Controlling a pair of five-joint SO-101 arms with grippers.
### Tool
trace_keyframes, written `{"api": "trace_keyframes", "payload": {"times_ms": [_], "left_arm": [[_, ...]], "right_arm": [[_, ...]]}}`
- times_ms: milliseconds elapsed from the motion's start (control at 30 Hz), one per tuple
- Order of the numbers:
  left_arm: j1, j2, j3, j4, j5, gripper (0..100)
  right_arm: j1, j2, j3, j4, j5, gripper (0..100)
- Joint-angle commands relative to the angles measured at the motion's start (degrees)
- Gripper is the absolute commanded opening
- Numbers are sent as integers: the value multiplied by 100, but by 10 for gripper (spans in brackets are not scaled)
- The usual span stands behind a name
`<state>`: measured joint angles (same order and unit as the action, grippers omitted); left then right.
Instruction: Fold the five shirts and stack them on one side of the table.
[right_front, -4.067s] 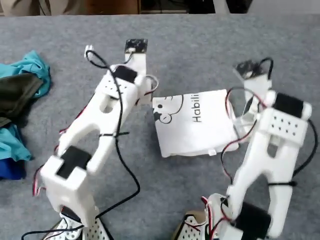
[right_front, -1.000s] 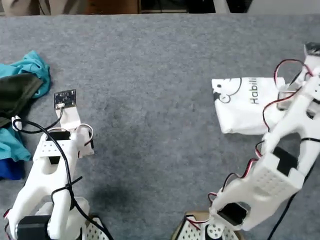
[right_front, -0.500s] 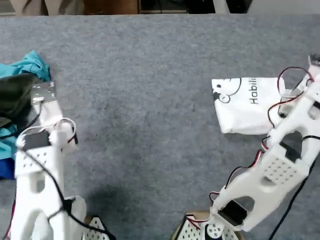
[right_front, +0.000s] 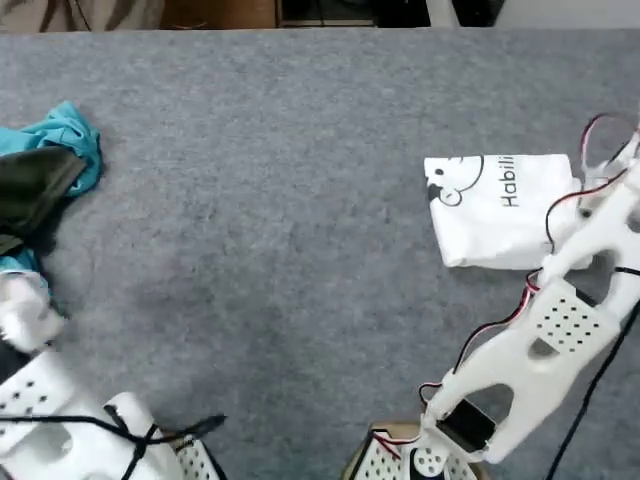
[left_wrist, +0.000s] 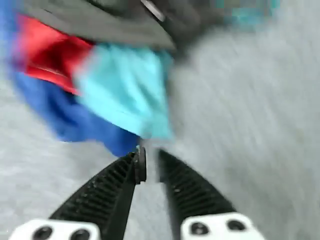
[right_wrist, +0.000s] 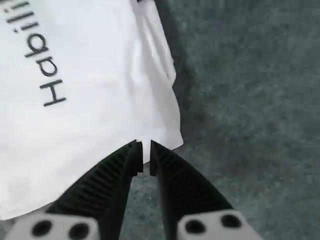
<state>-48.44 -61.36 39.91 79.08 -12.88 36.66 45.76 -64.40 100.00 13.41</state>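
Over on the right side of the desk (right_front: 300, 150), a grey, felt-like surface with a short nubbly pile, lies the folded white shirt (right_front: 495, 212). It's a neat, flat, roughly square packet with black lettering and a cartoon print on top. Smooth cotton by the look of it, the layered edges stacked one on another along one side.

The right arm (right_front: 545, 345), white plastic with perforated panels and red and black wires looping off it, slants up towards that shirt's right edge. The right pincer (right_wrist: 143, 150) has its black ribbed fingers drawn almost together, a thin slit between the tips, right at the shirt's corner. Whether any cloth is nipped in there, I can't make out.

At the far left edge sits the rumpled heap of unfolded shirts (right_front: 45, 170): soft teal folds, a dark olive one bunched on top, a scrap of deep blue lower down. From the left wrist, red cloth shows in there too.

The left arm (right_front: 50, 425) is low in the near left corner. The left pincer (left_wrist: 149, 165) is just beside the heap's blue and teal edge, fingers nearly closed, nothing between them.
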Motion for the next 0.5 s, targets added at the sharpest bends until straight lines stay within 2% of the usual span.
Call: {"api": "trace_keyframes", "payload": {"times_ms": [0,133,333,400,467], "left_arm": [[-695,207,-782,-35,53,208],[-1354,1244,-897,-1002,229,212],[-1468,3855,-1741,-3156,299,211],[-1433,4752,-2488,-3464,299,210],[-1327,5675,-3385,-3446,299,210]], "right_arm": [[-207,-497,-1015,237,53,44],[-356,-822,-971,237,53,44],[-769,-1648,-110,237,18,44],[-963,-1982,374,237,18,44],[-1156,-2290,910,237,9,44]]}}
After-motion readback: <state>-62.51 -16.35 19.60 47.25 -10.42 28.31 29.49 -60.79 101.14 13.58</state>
